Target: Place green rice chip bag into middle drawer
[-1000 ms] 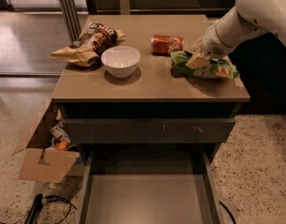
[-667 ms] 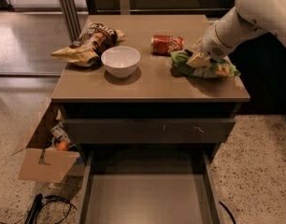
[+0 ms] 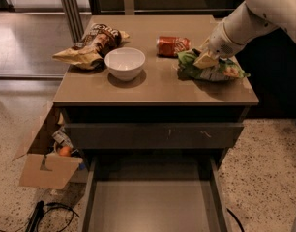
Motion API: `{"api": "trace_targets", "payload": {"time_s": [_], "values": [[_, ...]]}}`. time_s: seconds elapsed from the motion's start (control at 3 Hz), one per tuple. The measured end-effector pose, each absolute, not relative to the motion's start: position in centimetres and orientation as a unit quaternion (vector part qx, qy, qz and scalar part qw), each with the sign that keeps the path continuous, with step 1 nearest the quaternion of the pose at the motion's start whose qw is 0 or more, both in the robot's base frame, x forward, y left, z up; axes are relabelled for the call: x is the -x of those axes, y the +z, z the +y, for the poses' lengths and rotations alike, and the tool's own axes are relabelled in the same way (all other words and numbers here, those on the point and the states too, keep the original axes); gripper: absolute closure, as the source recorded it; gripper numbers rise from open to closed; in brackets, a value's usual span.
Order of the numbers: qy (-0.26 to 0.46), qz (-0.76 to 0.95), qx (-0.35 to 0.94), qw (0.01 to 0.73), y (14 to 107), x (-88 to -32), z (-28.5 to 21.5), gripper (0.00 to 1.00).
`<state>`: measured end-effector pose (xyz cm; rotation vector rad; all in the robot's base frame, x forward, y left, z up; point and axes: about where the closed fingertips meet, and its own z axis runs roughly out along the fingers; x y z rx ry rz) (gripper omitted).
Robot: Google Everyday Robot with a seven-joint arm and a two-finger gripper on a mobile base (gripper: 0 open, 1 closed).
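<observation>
The green rice chip bag point(image 3: 213, 69) lies crinkled on the right side of the cabinet top. My gripper point(image 3: 206, 60) comes in from the upper right on the white arm. It is down on the bag's top, over its left half. The bag rests on the surface. The middle drawer point(image 3: 148, 204) is pulled open at the bottom of the view, and its flat grey floor is bare. It lies below and in front of the cabinet top, well away from the gripper.
A red can point(image 3: 172, 45) lies just left of the green bag. A white bowl point(image 3: 125, 63) and a brown-and-yellow chip bag point(image 3: 90, 46) sit on the left half. A closed drawer front with scratch marks point(image 3: 153, 135) sits above the open drawer. A cardboard box point(image 3: 44, 166) stands on the floor at left.
</observation>
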<state>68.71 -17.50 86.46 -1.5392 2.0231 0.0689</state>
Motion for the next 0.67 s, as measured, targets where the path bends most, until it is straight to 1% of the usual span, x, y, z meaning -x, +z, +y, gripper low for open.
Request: {"api": "trace_targets", "payload": {"time_s": [0.67], "values": [[0.021, 0.740, 0.597, 0.310, 93.6, -68.0, -17.1, 1.00]]}}
